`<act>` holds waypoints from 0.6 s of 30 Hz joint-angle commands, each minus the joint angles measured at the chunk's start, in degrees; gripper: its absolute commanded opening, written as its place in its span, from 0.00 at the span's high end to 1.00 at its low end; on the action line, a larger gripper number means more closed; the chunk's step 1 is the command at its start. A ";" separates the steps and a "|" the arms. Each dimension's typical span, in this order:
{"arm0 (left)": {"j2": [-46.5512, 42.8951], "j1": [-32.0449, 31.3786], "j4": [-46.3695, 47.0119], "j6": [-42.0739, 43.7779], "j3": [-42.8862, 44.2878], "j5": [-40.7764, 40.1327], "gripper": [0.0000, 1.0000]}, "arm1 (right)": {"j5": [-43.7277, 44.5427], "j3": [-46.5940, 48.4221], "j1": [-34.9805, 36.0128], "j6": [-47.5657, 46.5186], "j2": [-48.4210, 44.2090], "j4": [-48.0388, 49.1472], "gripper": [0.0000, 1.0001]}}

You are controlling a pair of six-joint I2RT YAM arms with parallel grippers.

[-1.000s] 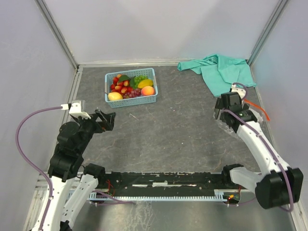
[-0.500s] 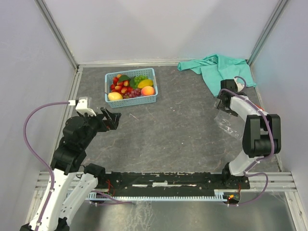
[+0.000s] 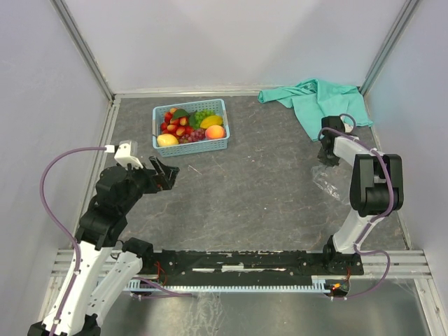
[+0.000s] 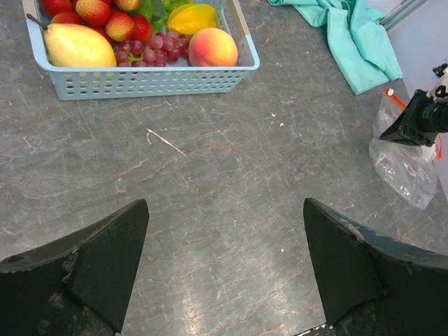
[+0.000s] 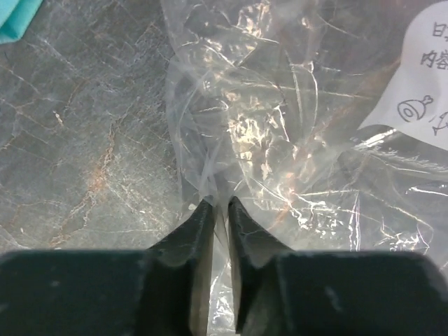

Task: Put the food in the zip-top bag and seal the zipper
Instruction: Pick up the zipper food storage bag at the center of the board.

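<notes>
Food all sits in the basket [image 3: 192, 145]: strawberries [image 4: 105, 17] at its far left, yellow fruit [image 4: 75, 46] in its near-left corner, grapes [image 4: 150, 50] mid, lemon [image 4: 190, 15] and peach [image 4: 213, 47] toward its right end; bag [image 4: 404, 157] lies crumpled on the table well right of the basket and nearer the arm bases than it; zipper [image 4: 394, 99] shows only as a short orange bit at the bag's far edge, rest hidden behind the R gripper [image 5: 219, 206], so sealed or not can't tell; R gripper is at the bag's far end, fingers [image 5: 196, 231] almost together w/ a thin fold of clear film pinched between them, i.e. clamped on the bag; white label [image 5: 420, 77] on the film beyond the fingers; L gripper [image 4: 224, 203] held above the table near-left of the basket, close to its front wall, jaws spread wide, nothing between them; cloth [image 3: 318, 101] well right of the basket, about level w/ its far rim
</notes>
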 commanded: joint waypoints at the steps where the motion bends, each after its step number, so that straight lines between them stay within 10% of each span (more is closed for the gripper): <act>1: 0.57 -0.17 1.14 -2.74 0.56 1.49 0.03 | -0.39 2.72 -0.27 -2.70 -0.40 0.38 0.90; 18: 6.37 -0.13 3.11 -6.35 2.46 4.55 0.04 | -10.89 -5.05 11.33 -15.87 -20.71 -2.48 0.98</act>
